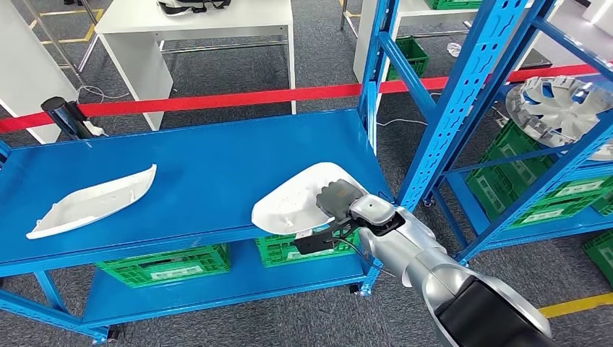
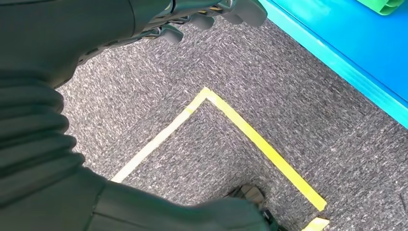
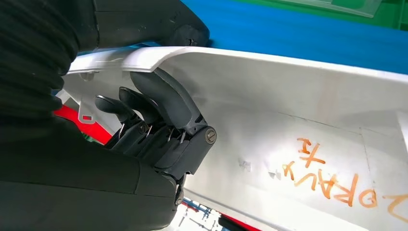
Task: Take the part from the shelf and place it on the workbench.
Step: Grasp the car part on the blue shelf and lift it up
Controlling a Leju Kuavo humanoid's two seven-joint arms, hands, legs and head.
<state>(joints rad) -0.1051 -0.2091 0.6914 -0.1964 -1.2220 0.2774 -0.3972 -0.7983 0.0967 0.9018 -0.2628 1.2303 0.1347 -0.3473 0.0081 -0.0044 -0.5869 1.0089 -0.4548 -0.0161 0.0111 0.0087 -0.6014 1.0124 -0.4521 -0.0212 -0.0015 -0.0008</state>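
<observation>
White moulded plastic part [image 1: 296, 202] pinched at its edge by right hand [image 1: 338, 196] fingers, over blue workbench's [image 1: 195, 181] right-front corner, long axis approx. along the front edge.

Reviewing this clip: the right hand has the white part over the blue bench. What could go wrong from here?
1. The part overhangs the bench's front edge; released here, it might tip off.
2. The right hand grips only the part's rim, fingers inside it, so it may pivot or slip.
3. The shelf post stands close beside the arm, so a swing could clip it.
</observation>
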